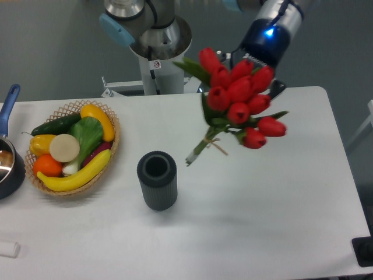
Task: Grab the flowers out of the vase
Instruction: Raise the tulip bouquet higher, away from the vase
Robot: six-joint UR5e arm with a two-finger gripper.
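Observation:
The flowers [239, 93], a bunch of red tulip buds with green leaves and twine-tied stems, hang tilted in the air over the back right of the table, stem ends pointing down-left. My gripper [263, 80] comes in from the upper right, directly behind the buds. It is shut on the flowers, and its fingers are mostly hidden by them. The vase [157, 179], a short dark grey ribbed cylinder, stands upright on the table below and left of the stems. Its mouth is empty and it is apart from the flowers.
A wicker basket [115, 139] of produce sits at the left. A dark pot [10, 172] with a blue handle is at the left edge. A small white object [8, 249] lies front left. The robot base [154, 41] stands behind the table. A black object [364, 251] is at the front right corner.

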